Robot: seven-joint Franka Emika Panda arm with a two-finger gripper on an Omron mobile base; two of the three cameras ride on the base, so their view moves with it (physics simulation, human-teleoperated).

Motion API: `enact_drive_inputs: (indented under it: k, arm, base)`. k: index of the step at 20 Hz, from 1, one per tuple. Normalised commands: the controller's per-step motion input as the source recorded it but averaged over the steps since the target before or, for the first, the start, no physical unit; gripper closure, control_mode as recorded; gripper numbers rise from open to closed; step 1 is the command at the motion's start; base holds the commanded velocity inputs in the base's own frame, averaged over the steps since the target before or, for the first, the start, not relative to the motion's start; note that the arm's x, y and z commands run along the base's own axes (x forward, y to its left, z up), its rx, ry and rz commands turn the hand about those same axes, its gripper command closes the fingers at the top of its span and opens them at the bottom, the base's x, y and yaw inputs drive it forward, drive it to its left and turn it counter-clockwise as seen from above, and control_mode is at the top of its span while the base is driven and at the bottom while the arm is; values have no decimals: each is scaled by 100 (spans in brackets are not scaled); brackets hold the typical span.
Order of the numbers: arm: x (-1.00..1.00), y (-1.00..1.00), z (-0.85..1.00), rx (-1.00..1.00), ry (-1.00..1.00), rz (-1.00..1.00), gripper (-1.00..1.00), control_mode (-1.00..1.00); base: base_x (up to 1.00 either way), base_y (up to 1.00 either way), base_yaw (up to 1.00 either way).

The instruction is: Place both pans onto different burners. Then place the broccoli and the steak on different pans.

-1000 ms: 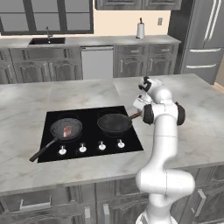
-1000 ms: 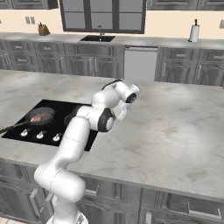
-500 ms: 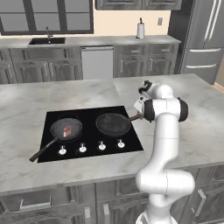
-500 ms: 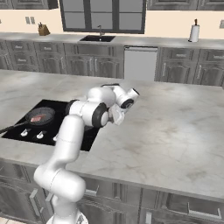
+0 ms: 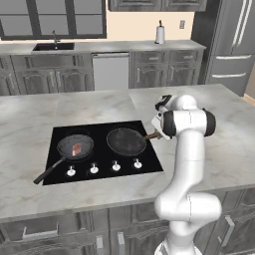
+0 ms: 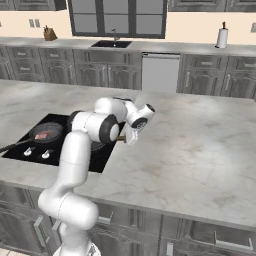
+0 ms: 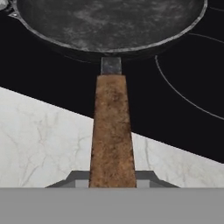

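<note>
My gripper (image 7: 111, 179) is shut on the brown handle (image 7: 111, 127) of one pan (image 7: 109, 22), which rests on the right side of the black cooktop (image 5: 102, 130). In the left base view that pan (image 5: 126, 141) lies just left of the gripper (image 5: 157, 130). The other pan (image 5: 74, 146), with a long black handle (image 5: 47, 172), sits on the left burner and holds the pinkish-red steak (image 5: 75, 149). The right base view shows the steak (image 6: 42, 135) and the gripper (image 6: 129, 138) at the cooktop's right edge. A faint burner ring (image 7: 181, 89) lies beside the held pan. The broccoli is out of view.
White knobs (image 5: 104, 168) line the cooktop's front edge. Marble island counter (image 5: 229, 149) stretches to the right of the cooktop. At the back stand a sink (image 5: 52, 47), a paper towel roll (image 5: 160, 34) and a fridge (image 5: 231, 45).
The wrist has dipped and turned slightly while still holding the brown handle. The pan stays about where it was on the cooktop.
</note>
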Motion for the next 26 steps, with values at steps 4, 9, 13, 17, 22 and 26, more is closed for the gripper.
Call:
enact_drive_inputs:
  k: [4, 9, 13, 17, 22, 26]
  arm:
    - [0, 0, 0, 0, 0, 0, -100, -100]
    - [0, 0, 10, 0, 0, 0, -100, -100]
    - [-2, -2, 66, 0, 0, 0, -100, -100]
    - [-19, 0, 72, 0, 1, -7, -100, -100]
    - [-57, 1, 46, -1, 0, -27, -100, -100]
    - [-62, 17, 46, -2, 1, -39, -100, -100]
  base:
    - [0, 0, 0]
    - [0, 0, 0]
    - [0, 0, 0]
    - [0, 0, 0]
    - [0, 0, 0]
    - [0, 0, 0]
